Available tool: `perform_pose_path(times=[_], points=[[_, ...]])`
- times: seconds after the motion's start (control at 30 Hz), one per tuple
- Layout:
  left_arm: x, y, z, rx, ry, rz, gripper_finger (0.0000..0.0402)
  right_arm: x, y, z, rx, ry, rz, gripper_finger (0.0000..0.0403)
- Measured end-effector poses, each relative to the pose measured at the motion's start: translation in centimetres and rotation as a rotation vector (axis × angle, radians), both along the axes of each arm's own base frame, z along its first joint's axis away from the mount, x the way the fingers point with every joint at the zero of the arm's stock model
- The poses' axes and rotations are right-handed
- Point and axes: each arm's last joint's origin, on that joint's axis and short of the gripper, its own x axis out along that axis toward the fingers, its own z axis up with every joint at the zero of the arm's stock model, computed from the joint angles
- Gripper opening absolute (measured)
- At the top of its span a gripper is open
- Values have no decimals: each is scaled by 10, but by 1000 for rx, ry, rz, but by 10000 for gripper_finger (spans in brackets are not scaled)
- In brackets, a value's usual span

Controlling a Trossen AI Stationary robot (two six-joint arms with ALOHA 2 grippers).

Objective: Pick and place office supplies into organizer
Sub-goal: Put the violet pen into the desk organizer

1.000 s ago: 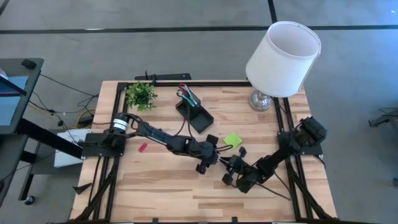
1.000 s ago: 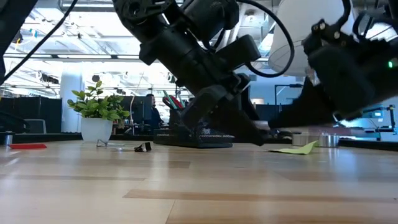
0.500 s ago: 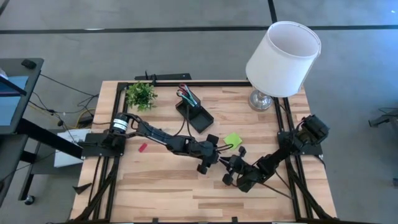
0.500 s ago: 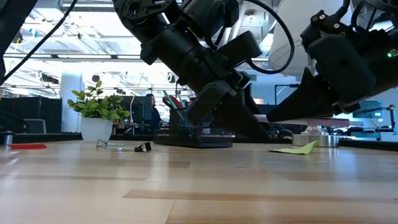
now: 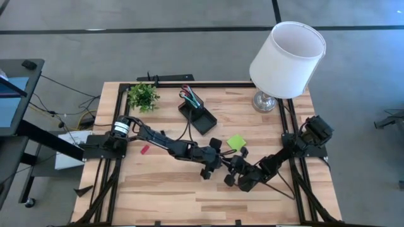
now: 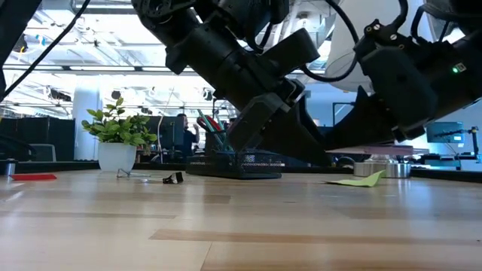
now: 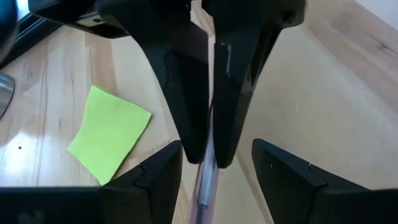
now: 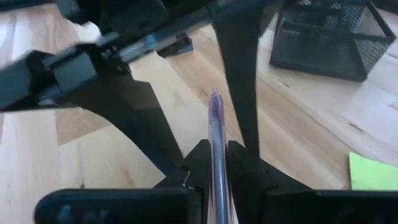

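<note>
Several pens (image 5: 188,94) upright in organizer (image 5: 197,113).

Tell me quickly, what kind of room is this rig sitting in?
Most likely an open-plan office or lab. The low view shows a bright room with ceiling lights, desks and monitors and a person behind the wooden table; the high view shows grey floor and a lamp.
</note>
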Motion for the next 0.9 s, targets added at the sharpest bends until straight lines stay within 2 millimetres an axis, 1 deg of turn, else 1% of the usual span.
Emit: perform_pose_path(times=[0.07,0.17,0.43,0.57,0.7,0.9], points=[[0,0,0,-6,3,4,187,1,0,1,-6,-6,10,39],[-1,0,-1,-8,10,6,165,2,1,2,-7,-15,20,39],[-1,1,-1,15,11,34,73,2,2,2,-2,-12,30,40],[-1,1,-2,28,20,29,37,1,4,2,-4,-12,36,40],[-2,1,-3,42,30,25,18,0,6,2,-3,-12,47,47],[-2,1,-2,48,26,46,21,-3,12,3,-17,-18,71,59]])
